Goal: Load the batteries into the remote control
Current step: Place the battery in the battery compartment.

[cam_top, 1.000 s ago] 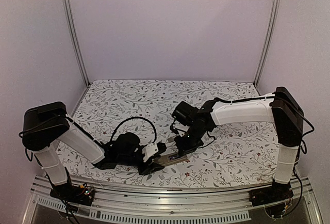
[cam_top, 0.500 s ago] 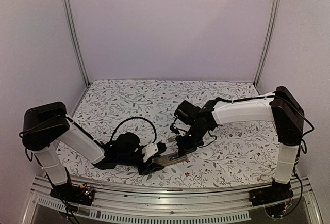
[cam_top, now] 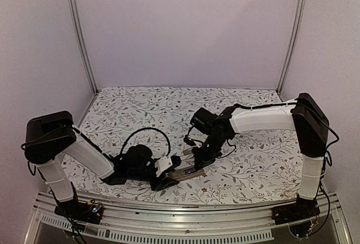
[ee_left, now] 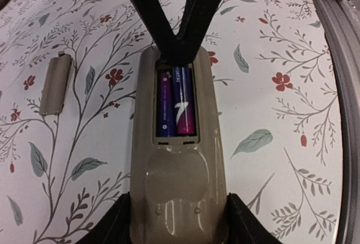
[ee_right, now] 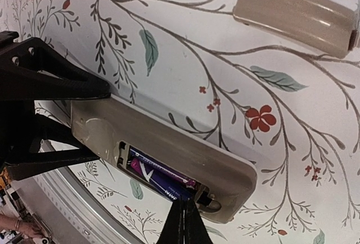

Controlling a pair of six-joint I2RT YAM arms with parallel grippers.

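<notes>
The remote control [ee_left: 177, 159] lies back-up on the flowered table, its battery recess open. Two purple-blue batteries [ee_left: 175, 102] lie side by side in the recess; they also show in the right wrist view [ee_right: 160, 177]. My left gripper [ee_left: 178, 221] holds the remote's near end, a finger on each side. My right gripper [ee_right: 184, 221] is shut and empty, its tips pressing at the far end of the recess beside the batteries. In the top view the remote [cam_top: 185, 172] lies between the left gripper [cam_top: 166, 177] and the right gripper [cam_top: 198, 159].
The small tan battery cover [ee_left: 55, 84] lies flat on the table to the left of the remote in the left wrist view, and to its upper right in the right wrist view [ee_right: 295, 14]. The metal rail of the table's near edge [ee_left: 343, 41] runs close by.
The right arm's wrist has shifted slightly; its tips stay at the remote's recess. The left arm and remote have not moved.
</notes>
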